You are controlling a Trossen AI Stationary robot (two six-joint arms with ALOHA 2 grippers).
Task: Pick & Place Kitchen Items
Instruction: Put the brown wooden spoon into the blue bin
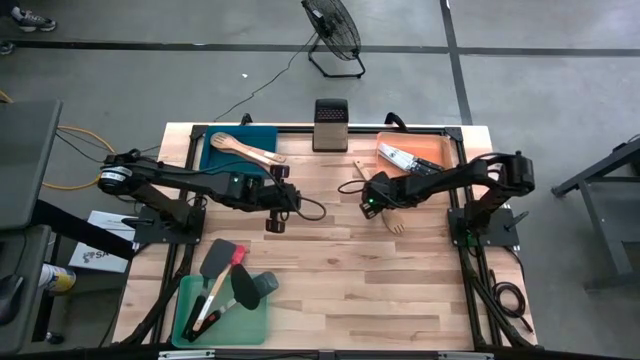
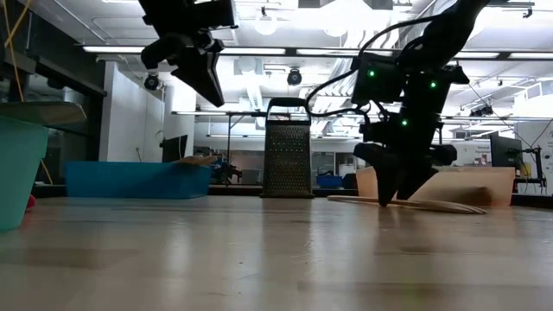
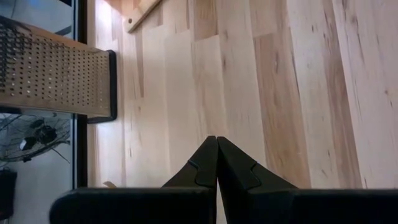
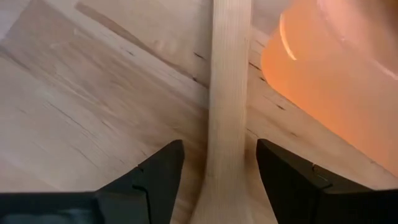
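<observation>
My right gripper (image 4: 217,168) is straddling the pale wooden fork (image 4: 229,93) lying on the table (image 1: 340,280) beside the orange tray (image 1: 445,150), jaws parted on either side of its handle (not clamped on it). My left gripper (image 3: 216,163) is hanging clenched and empty above the table, near the blue tray (image 1: 215,155) holding a wooden spoon (image 1: 245,149).
</observation>
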